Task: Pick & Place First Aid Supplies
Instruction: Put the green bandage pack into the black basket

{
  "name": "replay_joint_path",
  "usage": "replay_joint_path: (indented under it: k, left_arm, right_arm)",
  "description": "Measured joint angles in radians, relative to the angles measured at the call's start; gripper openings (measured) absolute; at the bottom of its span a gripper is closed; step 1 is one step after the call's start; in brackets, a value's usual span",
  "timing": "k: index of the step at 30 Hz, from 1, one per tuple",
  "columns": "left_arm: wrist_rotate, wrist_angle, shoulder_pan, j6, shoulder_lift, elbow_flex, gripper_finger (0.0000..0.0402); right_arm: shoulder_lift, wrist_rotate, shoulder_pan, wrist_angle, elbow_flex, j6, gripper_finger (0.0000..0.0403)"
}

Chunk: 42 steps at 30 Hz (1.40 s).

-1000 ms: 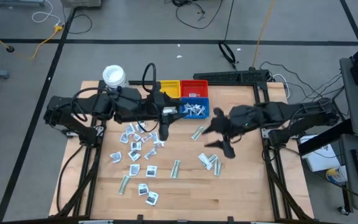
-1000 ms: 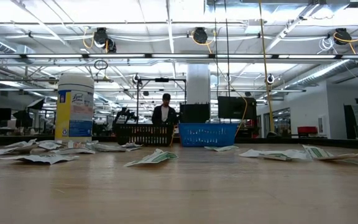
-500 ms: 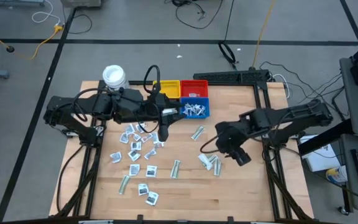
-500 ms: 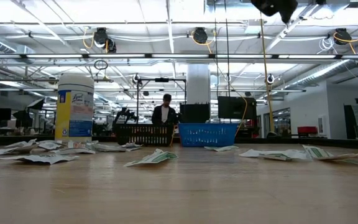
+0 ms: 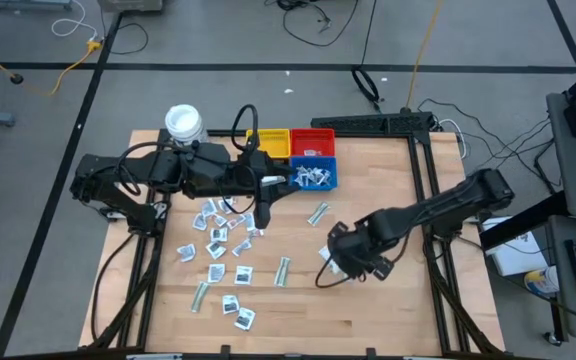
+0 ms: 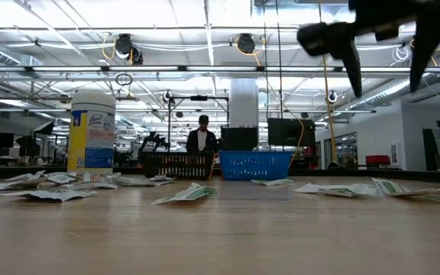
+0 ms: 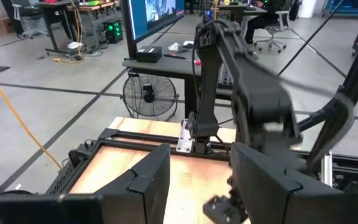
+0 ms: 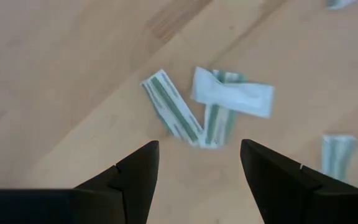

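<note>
Small white packets (image 5: 218, 240) and narrow green-striped strips (image 5: 282, 270) lie flat, scattered over the wooden table; several more sit in the blue bin (image 5: 313, 177). My right gripper (image 5: 343, 262) hangs open above a little heap of strips and a white packet (image 8: 232, 99), its fingers apart on either side of them (image 8: 199, 168) and clear of the table in the low view (image 6: 386, 72). My left gripper (image 5: 265, 205) waits open (image 7: 201, 186) near the bins, over the left cluster of packets.
Yellow (image 5: 273, 142) and red (image 5: 313, 140) bins stand beside the blue one at the table's far edge. A white-lidded round jar (image 5: 183, 122) stands at the far left corner. Bare wood (image 5: 388, 310) lies along the near edge and on the right side. A person stands far behind the table (image 6: 202, 137).
My right gripper has swung from mid-table toward the near edge, coming down until it hangs over the strip heap; in the low view it has dropped into the picture from above. The packets have stayed where they were.
</note>
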Motion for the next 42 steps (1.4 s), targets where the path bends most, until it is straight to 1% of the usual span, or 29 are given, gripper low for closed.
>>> replay_joint_path:
  k: [3,6,8,14,25,27,33,35,37,40,42]
  left_arm:
    - [0.000,0.000,0.000,0.000,0.000,0.000,0.0175]
    - [0.000,0.000,0.000,0.002,0.000,0.000,0.0175]
    - [0.000,0.000,0.000,0.004,0.000,0.000,0.0175]
    - [0.001,0.000,0.000,0.005,0.000,0.000,0.0175]
    - [0.001,-0.001,0.000,0.008,0.000,0.000,0.0175]
    - [0.001,-0.001,0.000,0.008,0.000,0.000,0.0175]
    - [0.001,-0.002,0.000,0.027,0.000,0.000,0.0175]
    - [0.001,-0.003,0.000,0.027,0.000,0.001,0.0175]
    - [0.001,-0.003,0.000,0.028,0.000,0.001,0.0175]
    - [0.001,-0.004,0.000,0.028,0.000,0.001,0.0175]
    - [0.001,-0.010,0.000,0.031,0.000,0.001,0.0175]
  right_arm:
    - [-0.001,0.001,0.016,0.111,-0.100,-0.040,0.0222]
    - [0.000,-0.006,0.024,0.249,-0.203,-0.038,0.0222]
    - [0.000,-0.026,0.033,0.299,-0.256,-0.037,0.0222]
    - [-0.001,-0.027,0.048,0.439,-0.377,-0.032,0.0222]
    - [0.008,-0.038,0.047,0.589,-0.393,-0.008,0.0222]
    - [0.031,-0.054,0.047,0.592,-0.393,-0.008,0.0222]
    - [0.080,-0.050,0.080,0.600,-0.391,-0.034,0.0218]
    - [0.087,-0.051,0.088,0.598,-0.390,-0.034,0.0206]
    - [0.089,-0.051,0.093,0.596,-0.390,-0.034,0.0184]
    - [0.089,-0.058,0.094,0.593,-0.390,-0.035,0.0131]
    - [0.089,-0.063,0.095,0.590,-0.391,-0.034,0.0086]
